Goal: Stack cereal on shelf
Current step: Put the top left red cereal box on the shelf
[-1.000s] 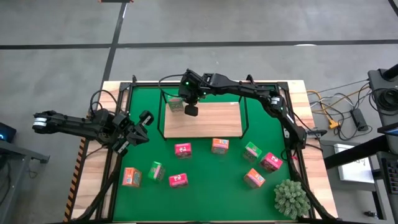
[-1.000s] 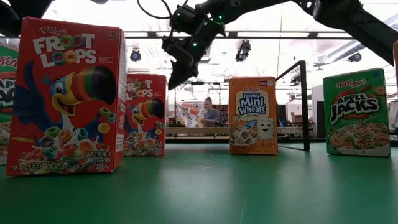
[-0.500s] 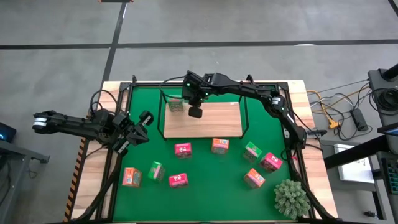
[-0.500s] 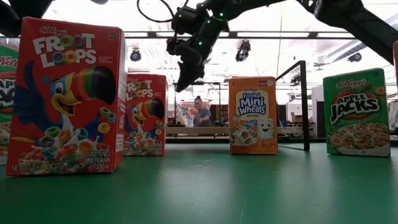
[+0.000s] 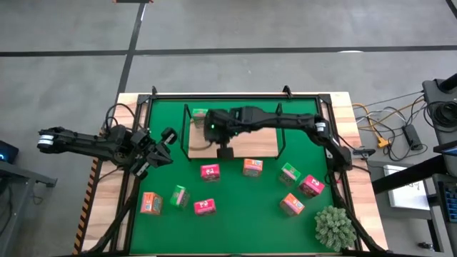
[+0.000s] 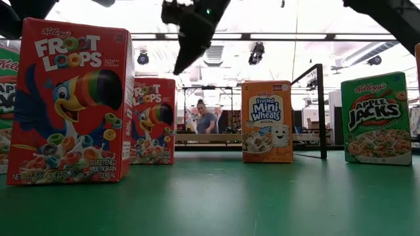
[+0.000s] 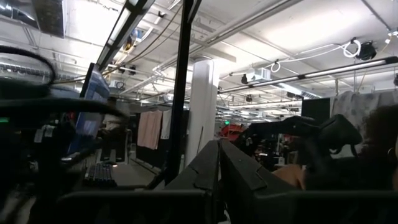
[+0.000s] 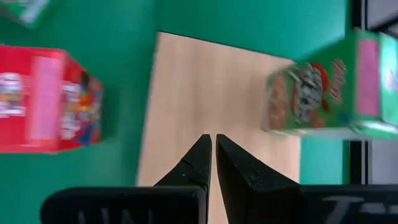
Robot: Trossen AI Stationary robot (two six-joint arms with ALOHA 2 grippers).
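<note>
high view: green cereal box (image 5: 199,114) upright on light-wood shelf (image 5: 250,143); right pincer (image 5: 225,153) closed, empty

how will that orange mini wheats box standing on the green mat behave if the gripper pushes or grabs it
The orange box stands upright on a narrow base, so a push up high would probably tip it rather than slide it. It looks like thin printed card, likely light and easy to dent if squeezed hard. Its flat sides should suit a two-finger pinch.
</note>
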